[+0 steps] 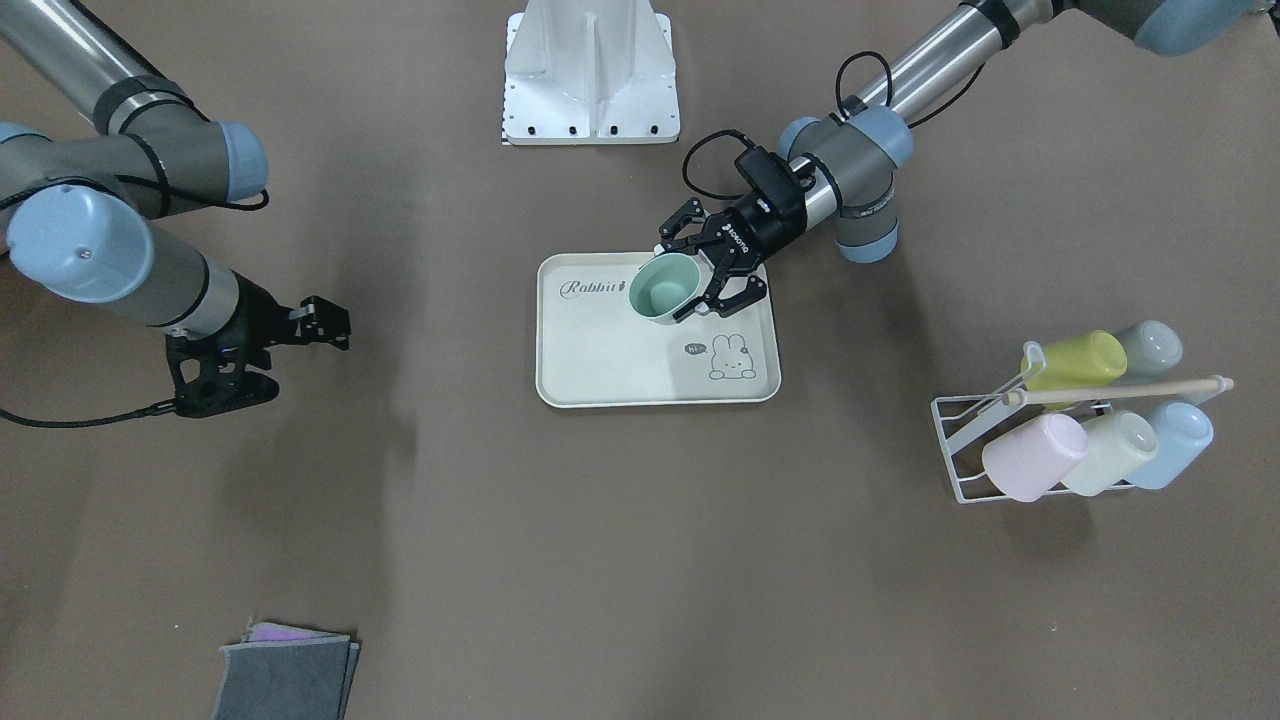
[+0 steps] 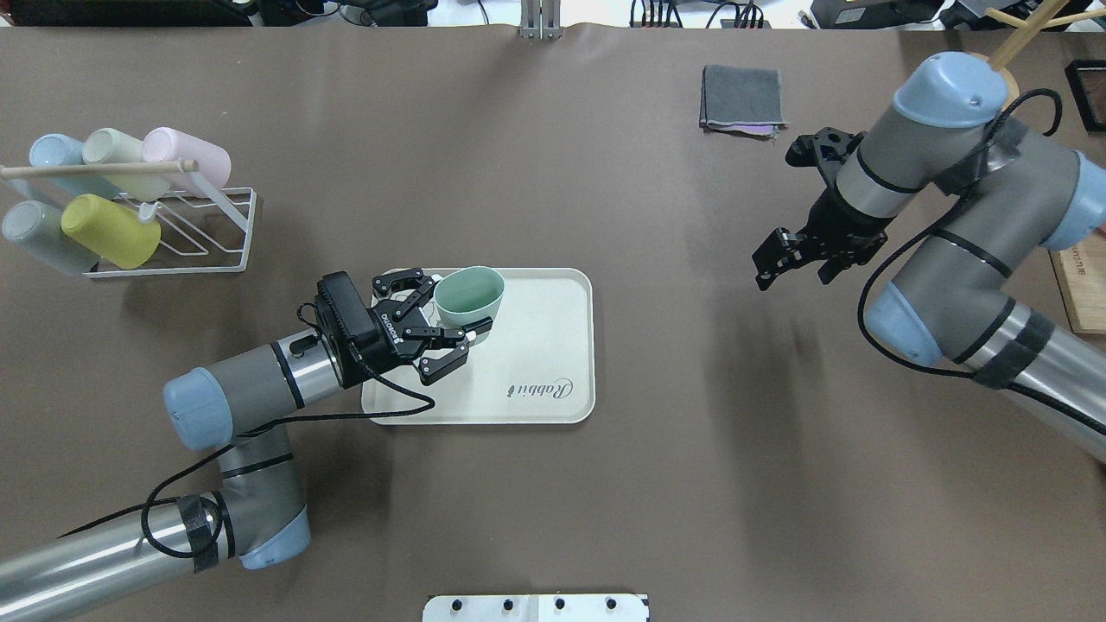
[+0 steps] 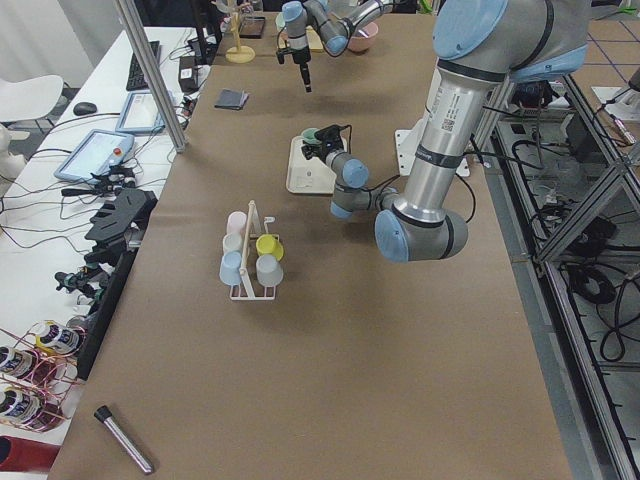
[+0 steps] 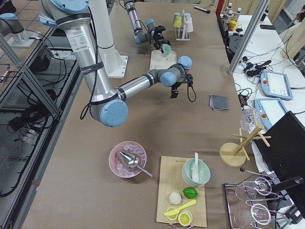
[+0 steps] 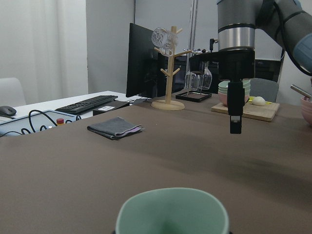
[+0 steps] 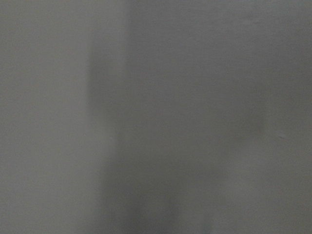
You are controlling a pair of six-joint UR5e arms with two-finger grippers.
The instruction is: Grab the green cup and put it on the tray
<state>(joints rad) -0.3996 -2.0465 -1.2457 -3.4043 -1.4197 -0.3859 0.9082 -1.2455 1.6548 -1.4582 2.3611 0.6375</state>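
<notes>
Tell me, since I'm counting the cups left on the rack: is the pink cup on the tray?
No, the pink cup lies on the wire rack; only the green cup is over the tray.

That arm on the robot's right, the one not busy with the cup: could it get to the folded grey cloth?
Probably yes. The right hand hangs over the table, and the folded grey cloth lies flat in the open on that arm's side, with nothing standing between them.

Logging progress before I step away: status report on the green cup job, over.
Left tool straddles green cup, grip unclear. Cup over tray. Right tool aside. Nothing else on tray.
</notes>
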